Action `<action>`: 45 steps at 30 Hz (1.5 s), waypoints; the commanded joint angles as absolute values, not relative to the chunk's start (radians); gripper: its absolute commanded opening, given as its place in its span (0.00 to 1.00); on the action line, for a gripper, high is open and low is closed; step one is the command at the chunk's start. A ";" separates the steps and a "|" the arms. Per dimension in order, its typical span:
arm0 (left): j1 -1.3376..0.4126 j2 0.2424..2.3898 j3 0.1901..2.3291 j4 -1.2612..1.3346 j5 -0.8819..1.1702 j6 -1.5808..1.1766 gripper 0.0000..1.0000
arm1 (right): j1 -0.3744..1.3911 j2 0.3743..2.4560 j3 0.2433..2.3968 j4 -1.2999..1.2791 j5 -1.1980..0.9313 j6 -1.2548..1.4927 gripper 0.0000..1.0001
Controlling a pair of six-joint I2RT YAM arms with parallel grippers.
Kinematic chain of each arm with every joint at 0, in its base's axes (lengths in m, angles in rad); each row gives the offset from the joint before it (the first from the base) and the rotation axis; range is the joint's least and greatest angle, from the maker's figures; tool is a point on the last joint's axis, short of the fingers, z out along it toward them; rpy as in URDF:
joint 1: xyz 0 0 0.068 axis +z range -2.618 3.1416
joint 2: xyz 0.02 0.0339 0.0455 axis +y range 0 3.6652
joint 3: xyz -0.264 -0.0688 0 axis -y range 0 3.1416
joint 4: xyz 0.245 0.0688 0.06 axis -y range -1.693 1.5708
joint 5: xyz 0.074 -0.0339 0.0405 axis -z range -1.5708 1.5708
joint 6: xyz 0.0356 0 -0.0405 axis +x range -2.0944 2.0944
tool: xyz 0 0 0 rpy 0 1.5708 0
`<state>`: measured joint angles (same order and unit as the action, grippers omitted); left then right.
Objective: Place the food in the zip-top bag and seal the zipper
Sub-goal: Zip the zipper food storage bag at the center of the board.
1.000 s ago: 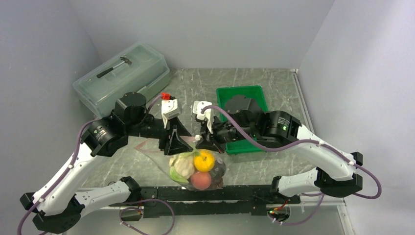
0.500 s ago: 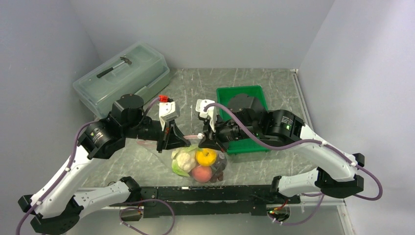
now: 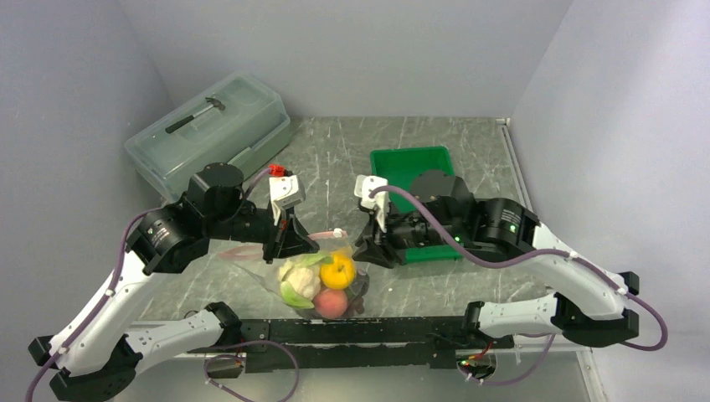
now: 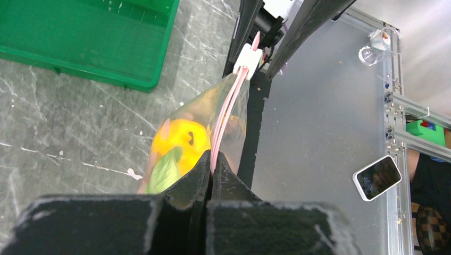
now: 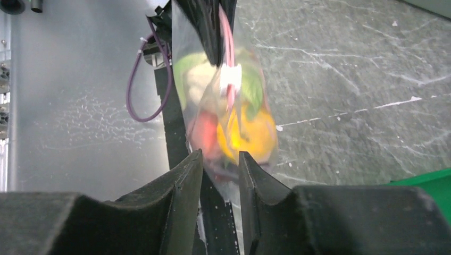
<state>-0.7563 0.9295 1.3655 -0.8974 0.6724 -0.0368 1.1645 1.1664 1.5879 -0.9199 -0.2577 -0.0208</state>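
The clear zip-top bag (image 3: 322,280) hangs above the front part of the table, holding the food: a white cauliflower (image 3: 299,276), an orange (image 3: 337,271) and a pink-red peach (image 3: 331,302). My left gripper (image 3: 301,244) is shut on the pink zipper (image 4: 228,103) partway along, its jaws (image 4: 211,159) pinching the strip. A white slider (image 4: 248,54) sits at the strip's far end. My right gripper (image 3: 374,251) stands open just right of the bag, with its jaws (image 5: 220,155) apart and empty.
A green tray (image 3: 410,163) lies behind the right arm. A large translucent lidded box (image 3: 209,126) stands at the back left. A black rail (image 3: 360,331) runs along the near edge.
The left gripper shut on the zipper strip. The right gripper let go of the bag, opened and drew back to the right. The bag shifted left.
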 commanded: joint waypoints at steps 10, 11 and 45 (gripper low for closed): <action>-0.754 0.907 1.461 -0.878 0.634 -0.011 0.00 | 1.161 1.026 1.457 -0.688 -0.243 0.037 0.48; -0.753 0.907 1.463 -0.880 0.630 -0.012 0.00 | 1.161 1.022 1.443 -0.657 -0.241 0.043 0.49; -0.754 0.896 1.476 -0.868 0.628 -0.019 0.00 | 1.161 0.891 1.228 -0.283 -0.150 0.034 0.53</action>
